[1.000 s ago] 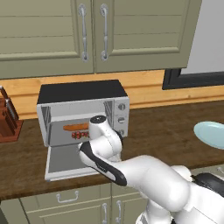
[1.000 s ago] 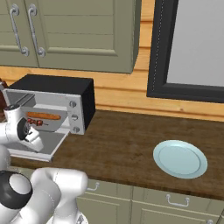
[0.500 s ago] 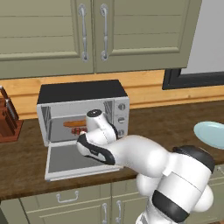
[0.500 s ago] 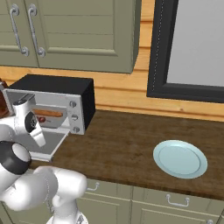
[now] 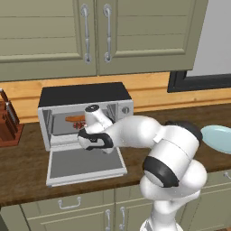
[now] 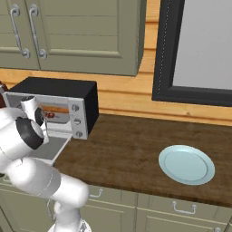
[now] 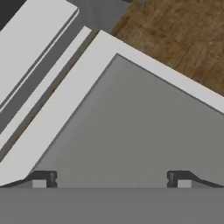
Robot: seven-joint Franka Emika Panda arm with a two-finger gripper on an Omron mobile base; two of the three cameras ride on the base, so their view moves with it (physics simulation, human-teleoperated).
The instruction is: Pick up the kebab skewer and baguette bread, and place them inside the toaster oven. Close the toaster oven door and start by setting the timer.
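Two food items inside the toaster oven (image 5: 85,113): baguette bread (image 5: 74,118), a smooth orange-brown loaf with rounded ends, long axis running left to right along the cavity, parallel to the front opening; kebab skewer (image 5: 79,126), small dark red-brown chunks just below and in front of the loaf, partly hidden behind the arm, so direction of its stick cannot be told. Silver-grey boxy oven body with matte black top, round knobs on the right panel, standing on a dark wood-grain counter (image 6: 131,149). Toaster oven door (image 5: 85,164) dropped flat toward the front, silver frame around smooth grey glass. Gripper (image 7: 111,178) hovering over that glass panel, dark finger tips (image 7: 41,178) wide apart, clamped on nothing. Glossy white arm with dark joints reaching across the open front. Pale blue round plate (image 6: 186,164) well apart on the counter to the right. Brown wooden knife block (image 5: 8,128) left of the oven. Olive panelled cabinets (image 5: 97,36) with metal bar handles above.
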